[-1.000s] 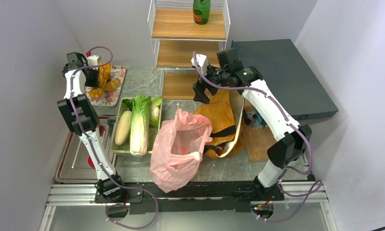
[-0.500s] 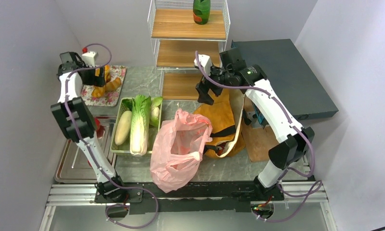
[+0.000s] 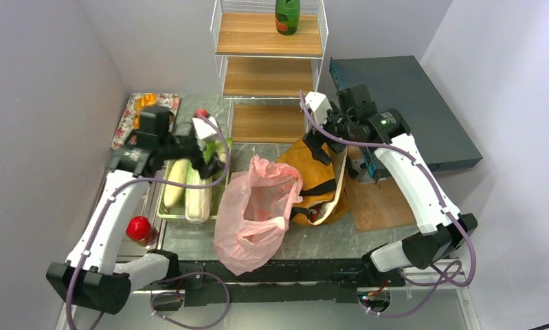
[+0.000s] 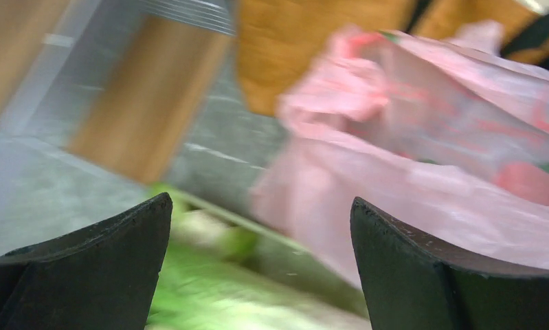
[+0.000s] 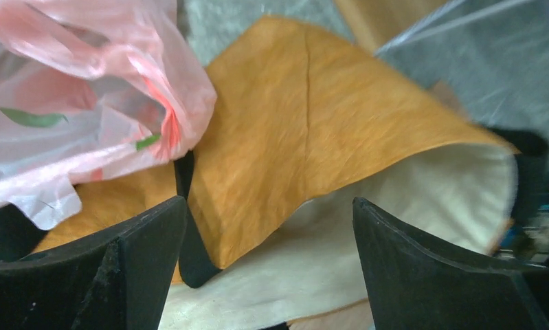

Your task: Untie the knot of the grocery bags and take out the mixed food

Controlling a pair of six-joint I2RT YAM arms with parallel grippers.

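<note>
The pink plastic bag (image 3: 256, 206) lies crumpled at the table's middle, leaning on the mustard tote (image 3: 311, 172) with its black straps and cream lining (image 5: 367, 227). My left gripper (image 3: 213, 159) hovers open and empty over the right end of the green tray (image 3: 163, 206), which holds pale long cabbage (image 3: 199, 182) and leafy greens. In the blurred left wrist view, the pink bag (image 4: 429, 172) lies just ahead of the open gripper (image 4: 261, 268). My right gripper (image 3: 317, 143) hangs open above the tote's mouth. Between its fingers (image 5: 268, 261) the tote's flap (image 5: 312, 117) shows, untouched.
Orange food sits on a floral plate (image 3: 130, 120) at the back left. A red fruit (image 3: 139, 227) rests on the metal tray at the left. A shelf unit with a green bottle (image 3: 287, 15) stands behind, a dark box (image 3: 402, 110) and a wooden board (image 3: 374, 203) at the right.
My left gripper opened over the floral plate, left the orange food there, and swung right to the green tray. My right gripper shifted slightly right above the tote.
</note>
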